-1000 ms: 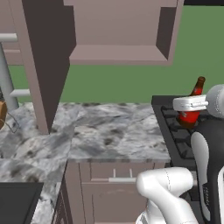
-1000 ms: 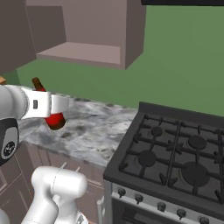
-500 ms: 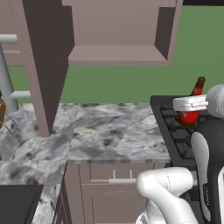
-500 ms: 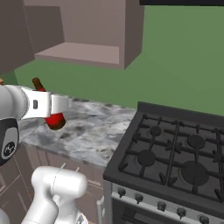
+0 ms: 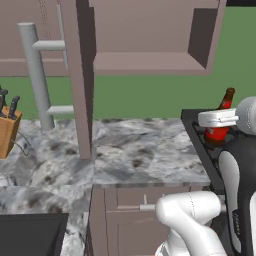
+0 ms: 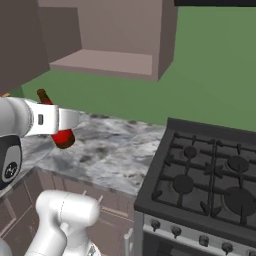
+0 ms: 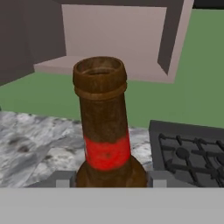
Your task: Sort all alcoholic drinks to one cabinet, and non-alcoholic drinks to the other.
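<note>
Holding the amber-brown bottle (image 7: 104, 131) by its body, the gripper (image 7: 109, 180) has its jaws partly closed against the shoulder, one on each side just below the red label. The bottle hangs in the air in front of the marble counter (image 5: 145, 155) and the stove (image 6: 210, 175), and below the open wall cabinet (image 6: 107, 62), whose shelf lies farther back.

Its long axis runs nearly upright, leaning a little in both base views, with the open mouth pointing up toward the cabinet and the base down toward the floor.

Judging by its look, the bottle is glass: stiff, smooth and likely slippery, breakable if it drops or knocks the cabinet edge, and not heavy for its small size. The body is the sound place to hold it, since the neck is narrow and tapered and would slide more easily between the pads. Keeping it upright on the way to the shelf seems wise.
</note>
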